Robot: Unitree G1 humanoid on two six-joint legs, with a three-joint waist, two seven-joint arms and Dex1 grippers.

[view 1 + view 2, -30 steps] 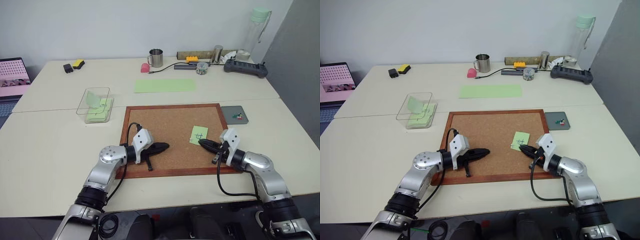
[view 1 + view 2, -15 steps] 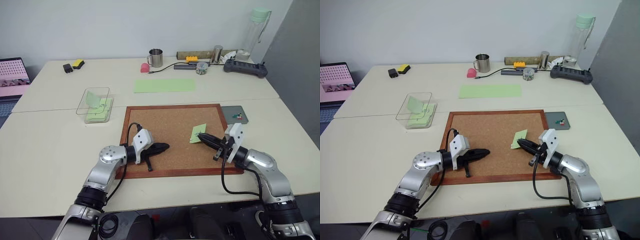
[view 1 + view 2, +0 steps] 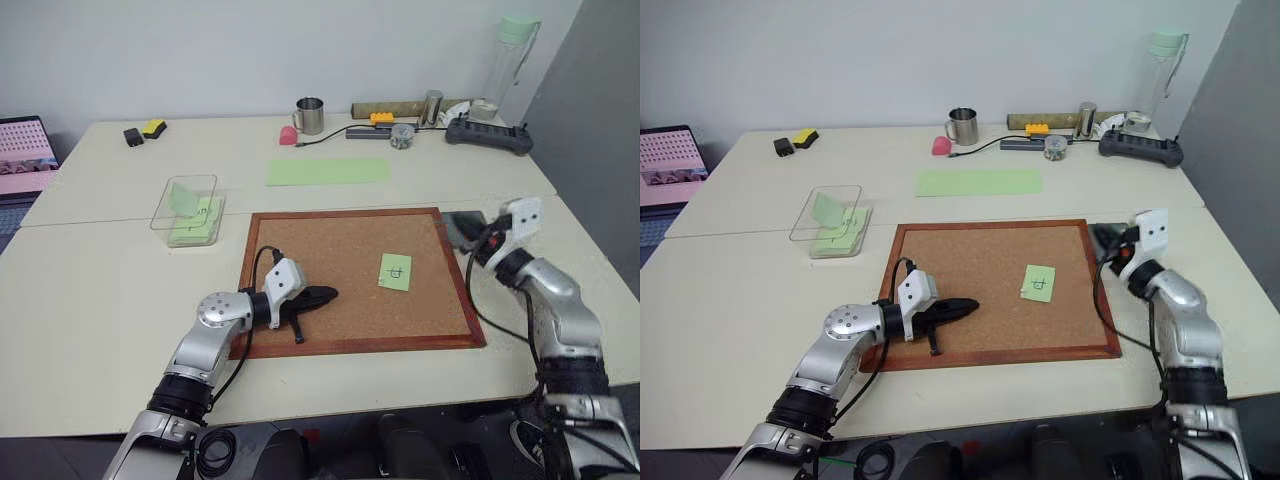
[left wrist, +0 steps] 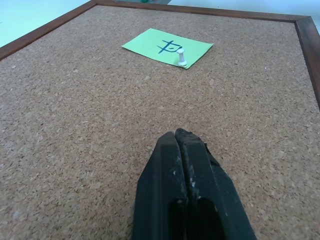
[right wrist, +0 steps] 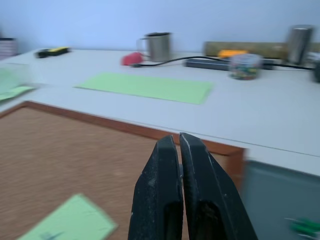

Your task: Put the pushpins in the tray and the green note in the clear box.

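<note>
Cream worktop carries a wood-framed corkboard (image 3: pixel 355 278), where the small light green square note (image 3: pixel 395 271) lies pinned by a white pushpin (image 4: pixel 181 57). Left tool (image 4: pixel 176 137) rests clenched on the cork — right tool (image 5: pixel 179 142), clenched on a pushpin, hangs by the flat dark grey tray (image 3: pixel 462 228).

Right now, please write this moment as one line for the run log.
left gripper: shut, over corkboard | right gripper: shut, near tray | green note: on corkboard, white pin in it

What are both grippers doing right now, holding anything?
Left gripper: shut, empty, over the corkboard.
Right gripper: shut; a pin just visible between its fingers, near the tray.
</note>
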